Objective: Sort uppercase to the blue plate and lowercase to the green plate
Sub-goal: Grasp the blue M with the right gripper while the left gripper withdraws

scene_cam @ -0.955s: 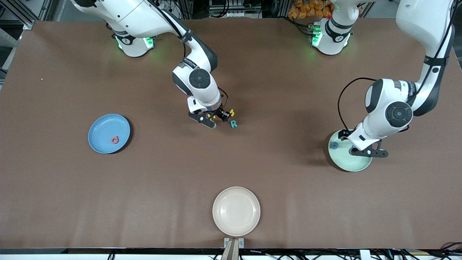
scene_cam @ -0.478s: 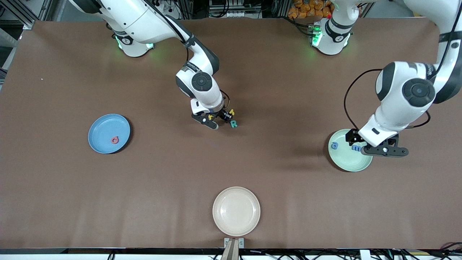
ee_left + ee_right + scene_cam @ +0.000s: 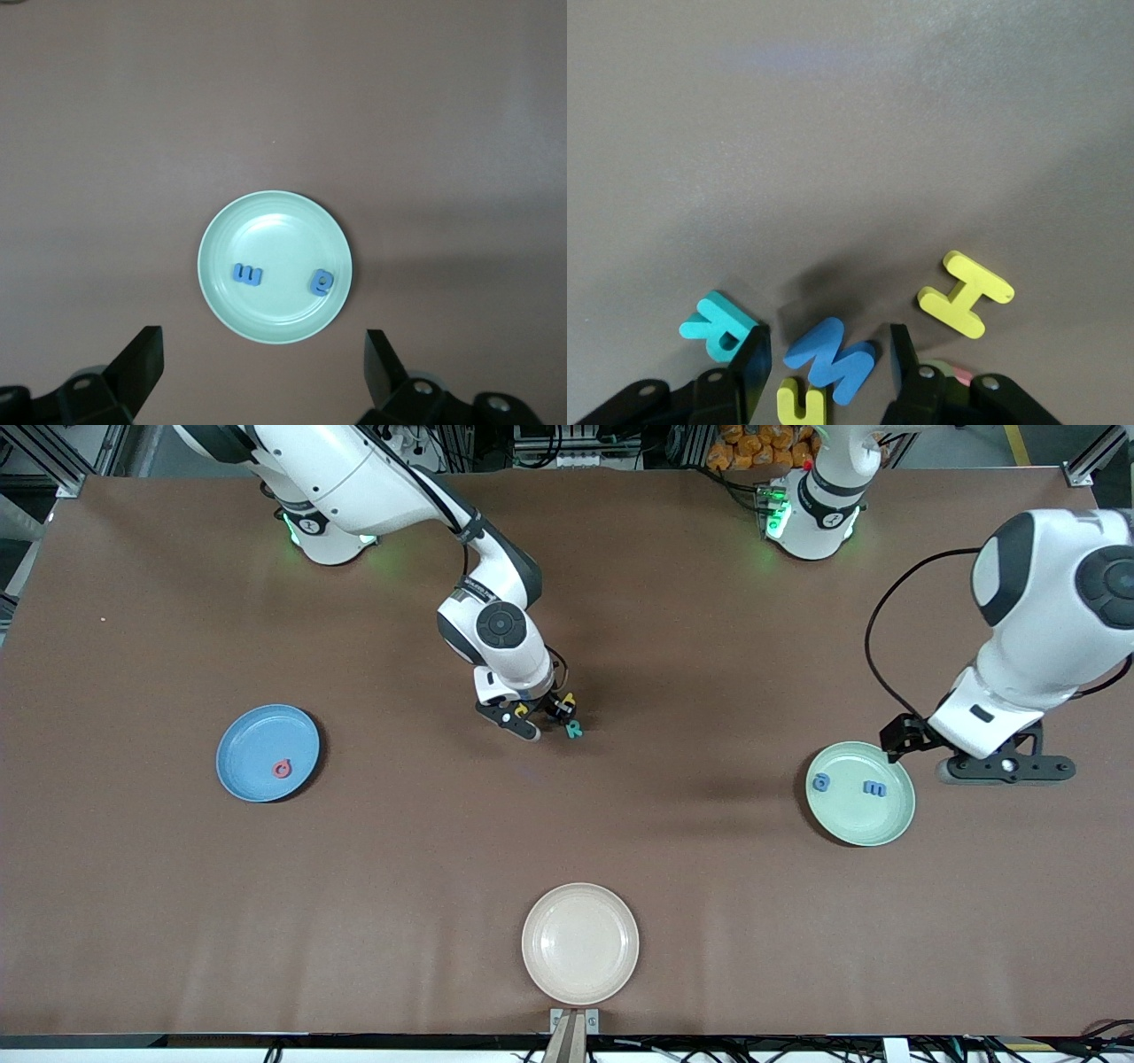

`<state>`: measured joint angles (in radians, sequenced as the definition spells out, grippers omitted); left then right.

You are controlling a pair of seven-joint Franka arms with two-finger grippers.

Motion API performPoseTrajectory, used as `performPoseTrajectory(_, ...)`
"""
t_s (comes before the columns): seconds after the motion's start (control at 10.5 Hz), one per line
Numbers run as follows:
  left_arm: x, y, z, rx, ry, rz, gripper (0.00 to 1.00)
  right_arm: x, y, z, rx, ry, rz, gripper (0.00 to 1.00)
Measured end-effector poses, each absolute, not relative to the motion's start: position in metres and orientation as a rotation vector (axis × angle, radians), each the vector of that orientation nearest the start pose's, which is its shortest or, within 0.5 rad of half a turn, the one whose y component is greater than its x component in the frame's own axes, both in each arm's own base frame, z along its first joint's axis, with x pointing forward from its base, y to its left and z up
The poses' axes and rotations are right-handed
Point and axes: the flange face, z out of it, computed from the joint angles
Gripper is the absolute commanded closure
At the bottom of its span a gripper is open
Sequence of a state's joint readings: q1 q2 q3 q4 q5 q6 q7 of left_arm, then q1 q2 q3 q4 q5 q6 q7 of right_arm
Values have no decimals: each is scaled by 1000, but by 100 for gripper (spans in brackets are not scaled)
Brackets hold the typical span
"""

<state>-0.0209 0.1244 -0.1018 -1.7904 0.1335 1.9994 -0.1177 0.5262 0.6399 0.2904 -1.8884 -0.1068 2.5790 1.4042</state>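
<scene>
left gripper: spread wide, empty, has pulled up off the green plate at right of frame
blue m: now dropped beside blue a, two lowercase sorted
right gripper: fingers either side of blue W mid-frame, pinch not clear yet, blue plate next I guess

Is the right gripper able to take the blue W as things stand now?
Probably yes. The right gripper is low over the letter pile, open, with the blue W between its fingers. The teal R and yellow H lie just outside.

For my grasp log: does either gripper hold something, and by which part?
Nothing is held. Right gripper, open, straddles the blue W without touching; left gripper, open and empty, hangs beside the green plate.
</scene>
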Motion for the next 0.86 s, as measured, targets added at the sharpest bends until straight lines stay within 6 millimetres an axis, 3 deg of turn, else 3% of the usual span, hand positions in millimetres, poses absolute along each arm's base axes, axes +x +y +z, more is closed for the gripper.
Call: performPoseTrajectory(0.86,592,-64,508,-3071,45,-103,0,444,465,177,-2888,846,78,43)
